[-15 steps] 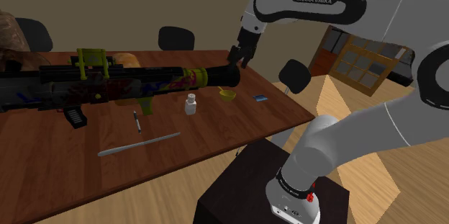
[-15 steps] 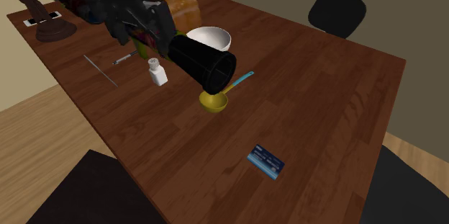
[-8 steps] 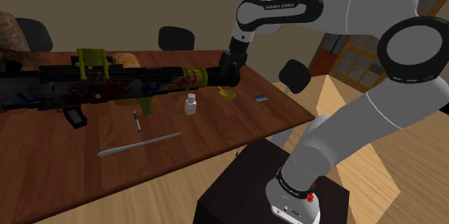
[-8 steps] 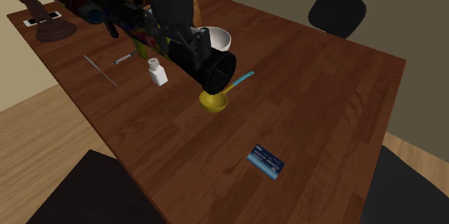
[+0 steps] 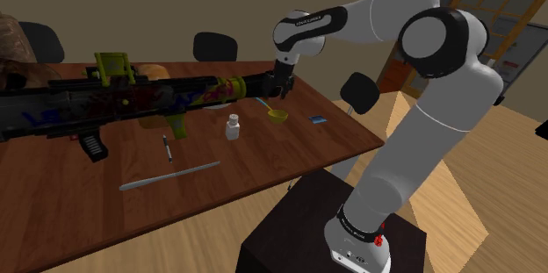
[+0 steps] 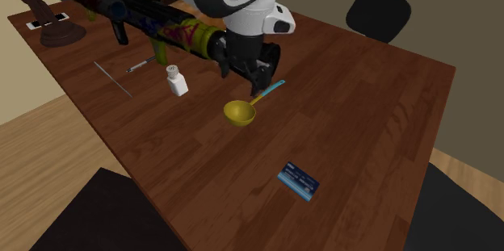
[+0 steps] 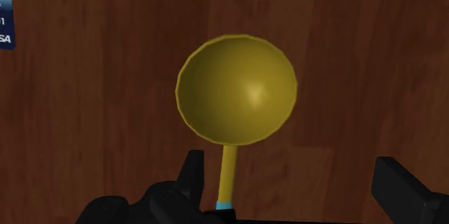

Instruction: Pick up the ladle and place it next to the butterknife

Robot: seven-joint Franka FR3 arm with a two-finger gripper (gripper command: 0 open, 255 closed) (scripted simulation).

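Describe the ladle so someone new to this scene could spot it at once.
On the brown wooden table, look past the end of the long black gun, below the open black gripper. The ladle lies there: a round yellow bowl with a blue-tipped handle, unlike the white bottle nearby.

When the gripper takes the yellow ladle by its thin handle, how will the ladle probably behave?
The ladle looks rigid, so it probably will not bend. Its wide round bowl sits at the far end of the thin handle, so it may tip bowl-down once the open gripper lifts it. The bowl's shine suggests a smooth surface, so the handle could turn in the grip.
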